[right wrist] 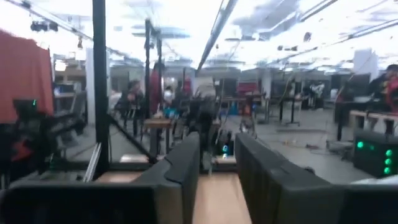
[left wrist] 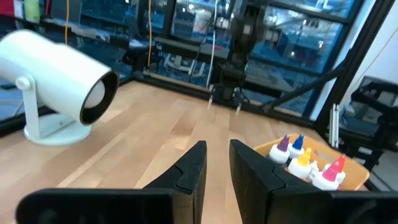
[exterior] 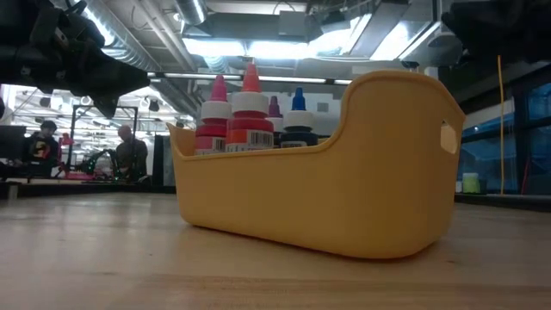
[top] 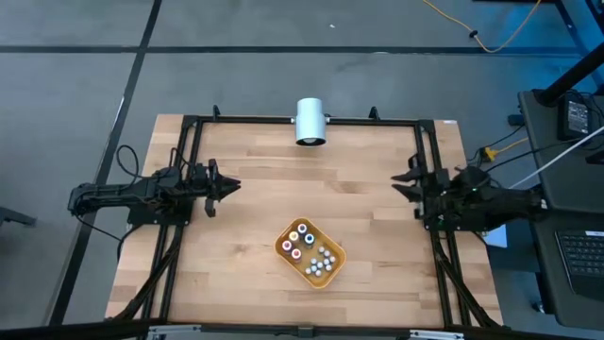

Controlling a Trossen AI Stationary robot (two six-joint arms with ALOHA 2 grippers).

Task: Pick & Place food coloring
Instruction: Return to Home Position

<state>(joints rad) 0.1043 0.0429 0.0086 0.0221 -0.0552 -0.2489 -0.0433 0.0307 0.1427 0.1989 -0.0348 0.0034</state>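
I find the food coloring bottles (top: 309,251) standing inside the yellow container (top: 281,247) mid-bench (top: 283,161), with the left pincer (top: 229,186) and right pincer (top: 400,186) parted and empty at opposite sides, so I judge homing needs only level, container-clear travel.

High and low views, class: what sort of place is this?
Likely a robotics lab: the left arm and right arm flank a wooden table, with ceiling ducts and people at benches beyond.
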